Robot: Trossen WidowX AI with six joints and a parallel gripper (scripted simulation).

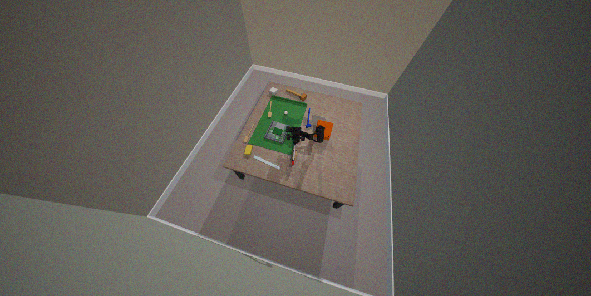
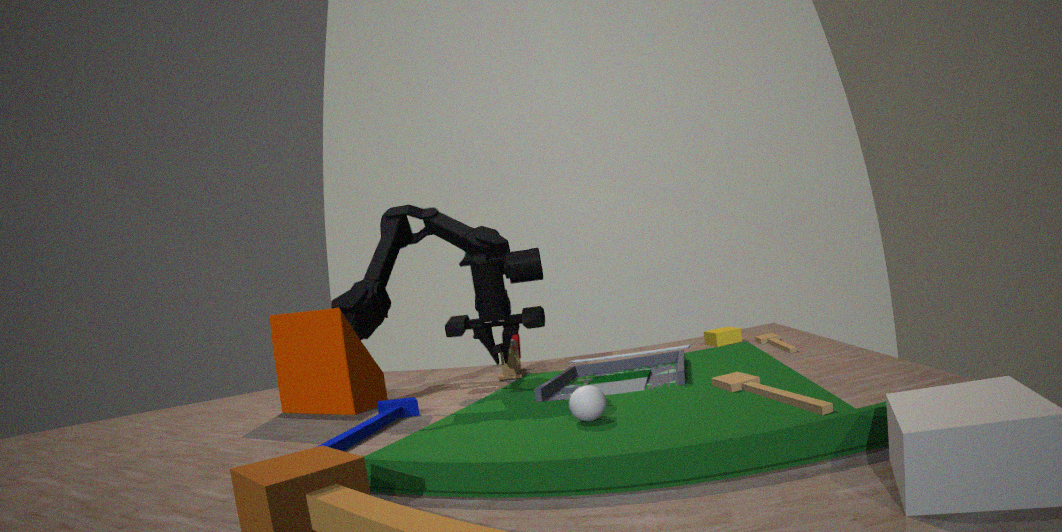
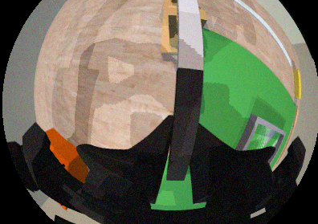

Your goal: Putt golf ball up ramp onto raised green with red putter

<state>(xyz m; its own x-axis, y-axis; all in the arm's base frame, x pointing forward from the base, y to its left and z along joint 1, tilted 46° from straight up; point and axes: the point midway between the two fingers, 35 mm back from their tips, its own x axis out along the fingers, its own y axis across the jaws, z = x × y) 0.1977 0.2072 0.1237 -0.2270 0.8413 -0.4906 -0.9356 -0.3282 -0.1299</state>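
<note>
Wood-grain table [image 2: 148, 454], pincer [image 2: 503, 358] around slim putter [image 3: 187, 52]

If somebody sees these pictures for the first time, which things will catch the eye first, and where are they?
The black arm bends down from the orange block, and its gripper is shut on the red putter at the far edge of the green mat. On that mat the white golf ball lies alone in front of the grey-walled raised green. A large white block sits at the table corner beside the mat.
</note>
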